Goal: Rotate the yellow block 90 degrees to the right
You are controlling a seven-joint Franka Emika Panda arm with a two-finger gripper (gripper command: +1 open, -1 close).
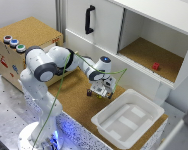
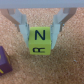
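arm low, end effector (image 1: 101,93) gripping yellow block (image 2: 39,40)

The cork-topped bench (image 1: 74,102) carries a large white plastic tray (image 1: 106,125) near its corner at the exterior view's right. A tiny dark block (image 1: 89,92) sits mid-bench, just beside the tiny yellow cube-shaped block (image 2: 39,41), which is held above the cork.
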